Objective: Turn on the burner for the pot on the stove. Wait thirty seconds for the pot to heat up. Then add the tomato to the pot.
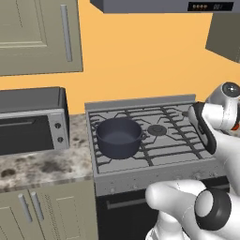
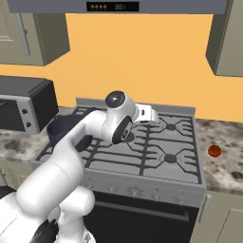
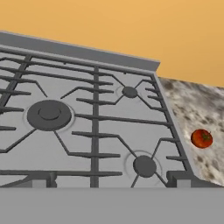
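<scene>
Hand view puts the camera low over the grey steel gas stove with dark grates (image 3: pixel 94 131), looking across its right-hand burners toward the small glossy red-orange tomato (image 3: pixel 201 138), which lies on the speckled stone surface (image 3: pixel 199 109) just beside the stove's right edge. I judge it sits there as a staging spot, within reach of the arm but off the heat until the pot is warm. From the left base view I record the round, deep, dark charcoal-blue metal pot (image 1: pixel 118 136) standing uncovered on the front left grate, so the knob to be turned should be among the small front knobs (image 2: pixel 135 192) below the grates. A grey toaster oven (image 1: pixel 33 123) stands on the surface left of the stove and plays no part. I see no flame, though I cannot confirm the burner's state. The white arm rises from the base, bends at a raised elbow, and carries its wrist above the middle of the cooktop, aimed right toward the tomato. The tool (image 2: pixel 151 114) is in view, but whether its fingers are spread or closed I cannot tell.
</scene>
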You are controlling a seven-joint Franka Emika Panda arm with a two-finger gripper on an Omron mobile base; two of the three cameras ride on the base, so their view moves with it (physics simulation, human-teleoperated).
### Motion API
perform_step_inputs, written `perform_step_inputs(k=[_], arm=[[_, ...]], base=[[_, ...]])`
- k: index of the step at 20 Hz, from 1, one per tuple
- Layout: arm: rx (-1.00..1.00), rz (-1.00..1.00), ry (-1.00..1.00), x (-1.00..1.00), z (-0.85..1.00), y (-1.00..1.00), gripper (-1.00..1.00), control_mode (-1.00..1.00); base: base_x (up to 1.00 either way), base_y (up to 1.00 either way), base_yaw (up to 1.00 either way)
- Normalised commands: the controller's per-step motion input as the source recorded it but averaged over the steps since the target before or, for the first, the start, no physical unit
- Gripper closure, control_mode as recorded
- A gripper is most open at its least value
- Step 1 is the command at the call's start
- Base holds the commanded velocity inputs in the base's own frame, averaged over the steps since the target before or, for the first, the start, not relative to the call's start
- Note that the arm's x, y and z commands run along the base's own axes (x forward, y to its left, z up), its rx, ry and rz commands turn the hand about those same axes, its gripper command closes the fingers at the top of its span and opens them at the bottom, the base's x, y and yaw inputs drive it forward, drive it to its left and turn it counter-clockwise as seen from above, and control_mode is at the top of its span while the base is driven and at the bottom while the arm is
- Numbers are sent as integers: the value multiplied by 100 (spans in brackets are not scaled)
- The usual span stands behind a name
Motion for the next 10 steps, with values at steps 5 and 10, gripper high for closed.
perform_step_inputs(k=[5, 10], arm=[[0, 0, 0, 0, 0, 0, -100, -100], [0, 0, 0, 0, 0, 0, -100, -100]], base=[[0, 0, 0], [0, 0, 0]])
